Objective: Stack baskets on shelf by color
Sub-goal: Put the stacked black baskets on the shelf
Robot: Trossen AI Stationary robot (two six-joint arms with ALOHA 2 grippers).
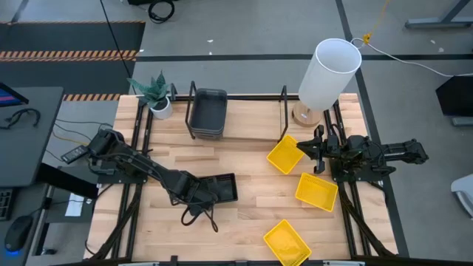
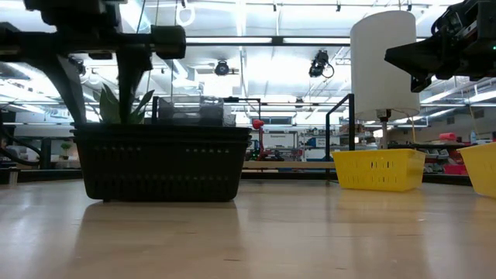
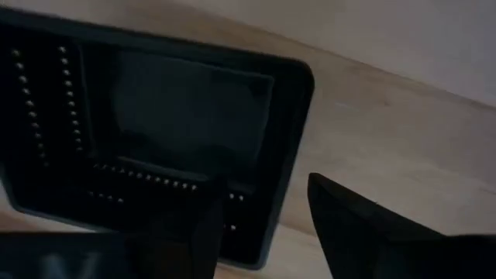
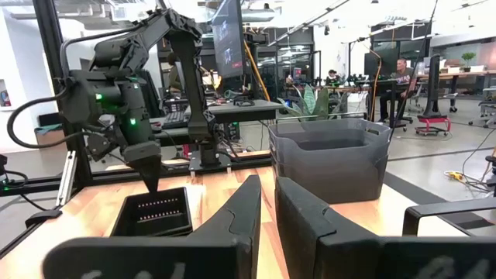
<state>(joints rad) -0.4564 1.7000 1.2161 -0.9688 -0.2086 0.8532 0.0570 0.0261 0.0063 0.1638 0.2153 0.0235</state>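
Now my left gripper (image 1: 194, 193) hangs released over the black mesh basket (image 1: 220, 188) (just left of the table's (image 1: 244, 214) middle); my right gripper (image 1: 316, 150) waits, nearly closed, empty.

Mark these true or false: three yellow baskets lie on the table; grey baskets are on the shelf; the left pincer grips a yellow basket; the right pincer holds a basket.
1. Three yellow baskets lie on the table. True.
2. Grey baskets are on the shelf. True.
3. The left pincer grips a yellow basket. False: it is open over the black basket.
4. The right pincer holds a basket. False: it holds nothing.
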